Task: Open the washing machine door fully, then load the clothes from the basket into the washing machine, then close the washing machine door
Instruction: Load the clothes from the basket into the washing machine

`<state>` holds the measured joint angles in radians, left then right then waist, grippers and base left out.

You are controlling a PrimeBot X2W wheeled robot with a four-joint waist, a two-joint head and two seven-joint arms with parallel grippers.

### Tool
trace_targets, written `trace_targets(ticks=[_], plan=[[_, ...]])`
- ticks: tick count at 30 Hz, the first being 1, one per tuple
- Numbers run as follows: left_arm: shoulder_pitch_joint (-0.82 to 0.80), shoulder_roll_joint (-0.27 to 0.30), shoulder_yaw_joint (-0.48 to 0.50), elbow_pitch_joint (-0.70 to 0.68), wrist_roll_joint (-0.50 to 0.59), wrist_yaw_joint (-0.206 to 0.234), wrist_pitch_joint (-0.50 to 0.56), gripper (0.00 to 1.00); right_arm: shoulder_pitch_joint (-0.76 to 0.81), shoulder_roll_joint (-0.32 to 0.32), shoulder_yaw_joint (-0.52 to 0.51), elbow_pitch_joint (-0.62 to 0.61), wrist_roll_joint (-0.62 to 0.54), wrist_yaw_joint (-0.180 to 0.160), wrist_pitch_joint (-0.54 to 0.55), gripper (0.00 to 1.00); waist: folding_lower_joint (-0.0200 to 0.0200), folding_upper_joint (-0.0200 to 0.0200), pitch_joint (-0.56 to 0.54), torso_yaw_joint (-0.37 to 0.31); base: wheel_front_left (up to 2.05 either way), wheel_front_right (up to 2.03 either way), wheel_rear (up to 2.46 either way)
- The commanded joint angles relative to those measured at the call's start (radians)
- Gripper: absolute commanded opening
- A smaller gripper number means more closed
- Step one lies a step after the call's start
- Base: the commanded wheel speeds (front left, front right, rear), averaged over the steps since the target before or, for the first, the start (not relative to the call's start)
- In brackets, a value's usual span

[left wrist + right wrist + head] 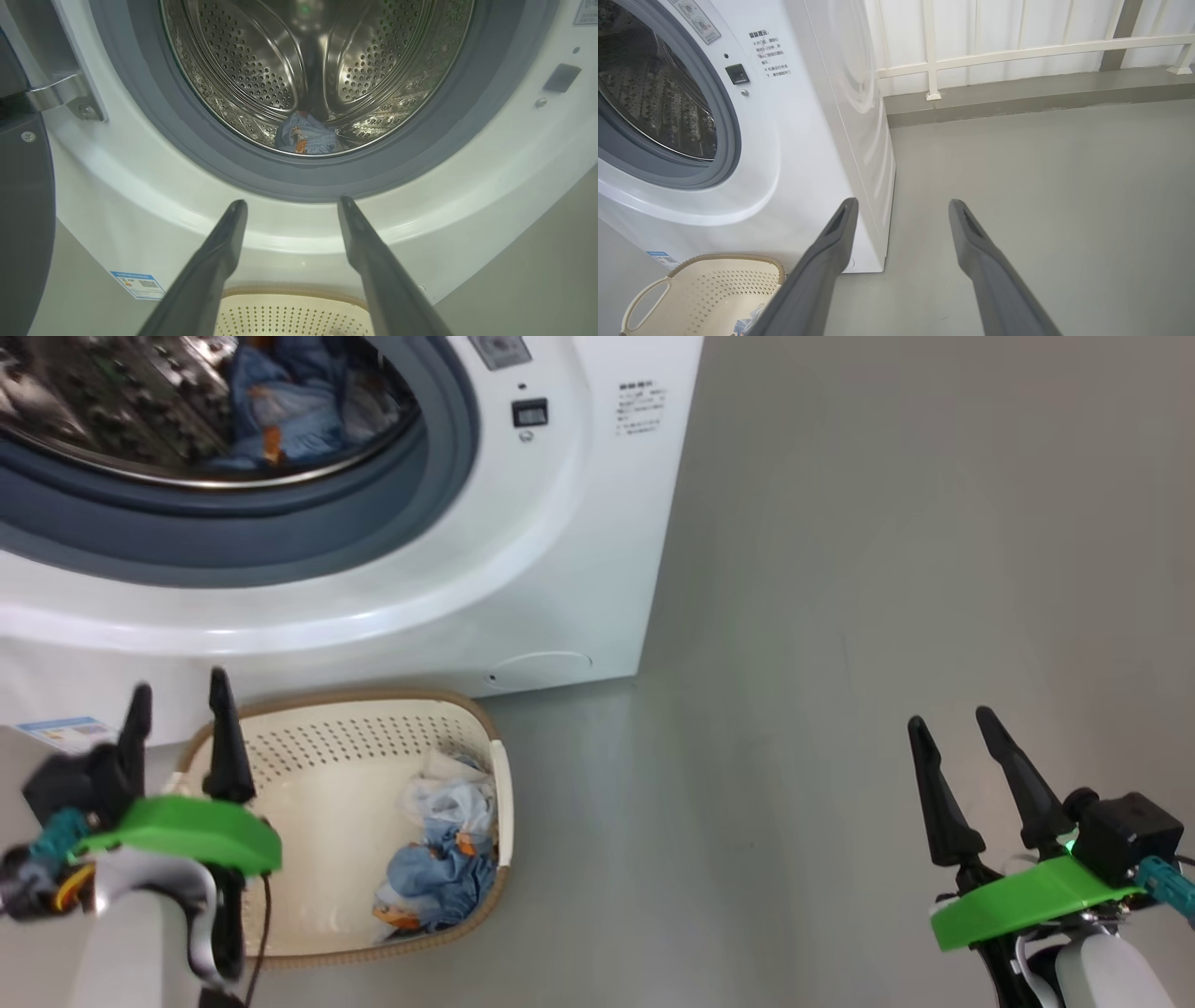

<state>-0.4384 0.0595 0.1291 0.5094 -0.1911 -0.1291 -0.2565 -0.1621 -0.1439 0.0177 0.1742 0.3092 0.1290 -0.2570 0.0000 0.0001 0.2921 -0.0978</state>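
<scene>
Favours left jaws, lower left of frame, gaping and empty, at basket's left end, away from clothes (441, 863) in it (355, 739); right jaws, likewise gaping and empty, well apart.

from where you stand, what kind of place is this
Probably a laundry corner, perhaps on a balcony: a white front-loading washing machine, a laundry basket on the grey floor, and a white railing behind.

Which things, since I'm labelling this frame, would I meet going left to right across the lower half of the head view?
left gripper → basket → clothes in its right end → round service flap → right gripper
</scene>
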Motion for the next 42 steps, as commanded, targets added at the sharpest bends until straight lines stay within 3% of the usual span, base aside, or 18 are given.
trace_targets(ticks=[1,26,42], plan=[[0.031,0.023,0.021,-0.036,-0.004,-0.001,-0.005,1.0,0.02,-0.016,0.016,-0.019,-0.001,0.002,-0.005,1.0,0.0,-0.0001,-0.038,0.028,0.0,0.0,0.0],[0.345,0.003,0.0,-0.193,-0.041,-0.001,-0.005,1.0,0.156,-0.041,-0.014,-0.023,0.012,0.002,-0.005,1.0,0.0,-0.0001,-0.171,0.076,0.0,0.0,0.0],[0.498,-0.006,0.045,-0.303,-0.035,-0.002,-0.005,1.0,0.211,-0.048,-0.025,-0.034,0.02,0.002,-0.005,1.0,0.0,-0.0001,-0.209,0.086,0.0,0.0,0.0]])
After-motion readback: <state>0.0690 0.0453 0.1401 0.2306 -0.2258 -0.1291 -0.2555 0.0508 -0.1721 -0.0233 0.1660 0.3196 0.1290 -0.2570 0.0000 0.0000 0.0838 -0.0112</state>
